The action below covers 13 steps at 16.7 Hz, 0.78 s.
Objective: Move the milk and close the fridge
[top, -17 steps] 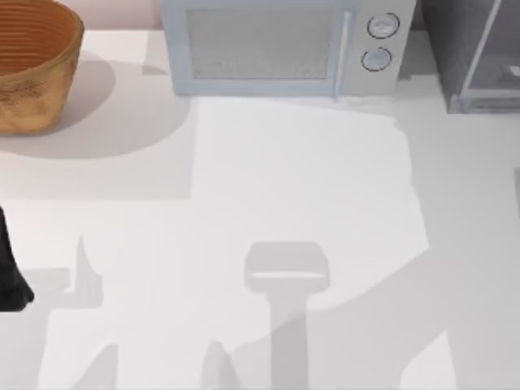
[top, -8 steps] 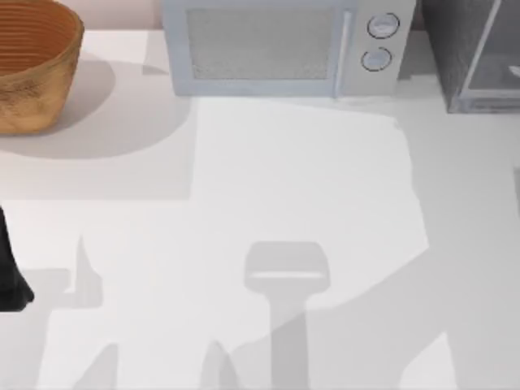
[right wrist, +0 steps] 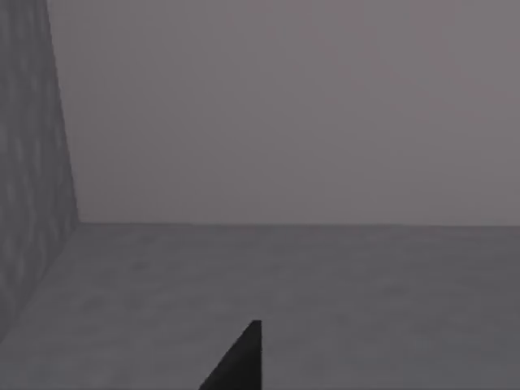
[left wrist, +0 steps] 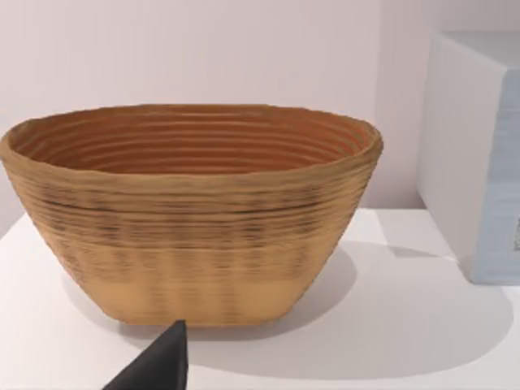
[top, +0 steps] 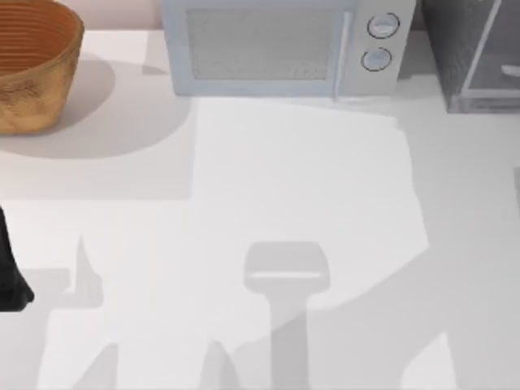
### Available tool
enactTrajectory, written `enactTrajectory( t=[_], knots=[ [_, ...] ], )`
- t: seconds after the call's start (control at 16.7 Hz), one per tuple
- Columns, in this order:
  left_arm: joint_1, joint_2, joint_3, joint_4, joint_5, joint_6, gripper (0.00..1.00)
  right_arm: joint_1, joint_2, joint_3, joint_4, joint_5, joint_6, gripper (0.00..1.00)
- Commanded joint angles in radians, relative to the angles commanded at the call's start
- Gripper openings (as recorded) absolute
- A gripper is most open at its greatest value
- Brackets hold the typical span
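Top view: fridge [top: 475, 57] standing open at one o'clock; jaw state untellable; reaching blindly risks clipping its pale door [top: 481, 50].

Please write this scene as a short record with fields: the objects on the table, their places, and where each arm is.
basket: woven brown basket, far left corner of the table
microwave: light grey, two round dials, far edge, middle
fridge: dark grey speckled cabinet, far right corner, door frame angled outward
milk: not located
left arm: dark part at the table's left edge; its wrist camera faces the basket
right arm: wrist camera faces a grey wall and floor
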Motion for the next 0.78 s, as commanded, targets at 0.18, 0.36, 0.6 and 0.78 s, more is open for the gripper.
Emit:
enactTrajectory(
  t=[0.18,0.36,0.6,0.78],
  knots=[
    [0.000,0.000,0.000,0.000,0.000,0.000,1.00,0.000,0.000,0.000,0.000,0.000,0.000,1.00],
    [0.000,0.000,0.000,0.000,0.000,0.000,1.00,0.000,0.000,0.000,0.000,0.000,0.000,1.00],
    [0.000,0.000,0.000,0.000,0.000,0.000,1.00,0.002,0.000,-0.001,0.000,0.000,0.000,1.00],
    [0.000,0.000,0.000,0.000,0.000,0.000,1.00,0.003,-0.062,-0.032,-0.024,0.009,0.001,1.00]
  ],
)
